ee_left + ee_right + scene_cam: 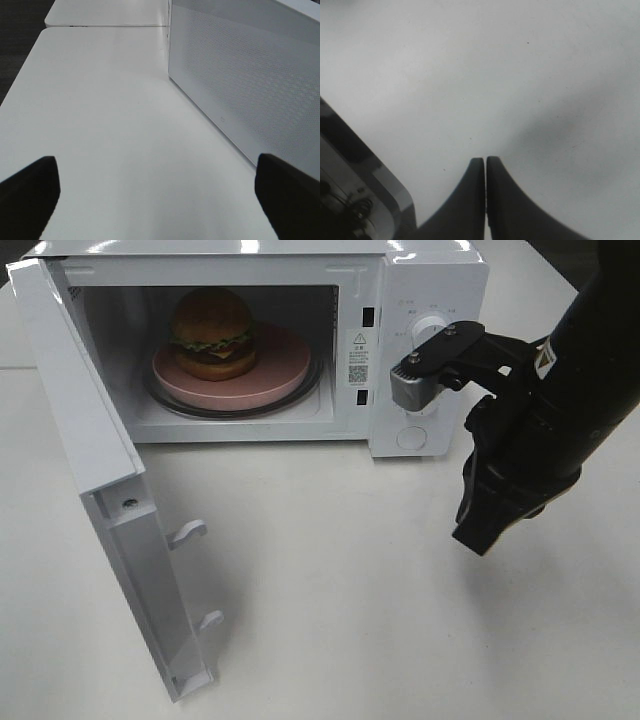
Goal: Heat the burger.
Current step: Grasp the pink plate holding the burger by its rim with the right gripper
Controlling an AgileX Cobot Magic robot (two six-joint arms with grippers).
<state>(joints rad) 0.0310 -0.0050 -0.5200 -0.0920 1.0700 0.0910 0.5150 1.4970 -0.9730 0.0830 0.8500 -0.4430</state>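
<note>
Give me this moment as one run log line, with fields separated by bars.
burger: on pink plate inside microwave | door: open | left gripper: open, empty | right gripper: shut, empty

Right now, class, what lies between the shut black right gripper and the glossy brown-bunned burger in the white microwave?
From gripper to burger: bare white table, the microwave's front sill, pink plate rim; exterior high view.

**Burger (212, 332), one unit**

Small and round: glossy brown domed bun, green lettuce, yellow cheese, dark patty. Upright, layers stacked and intact. Sits left of centre on a pink plate (287, 375) inside the microwave (425, 285), whose door (100, 440) is open.
</note>
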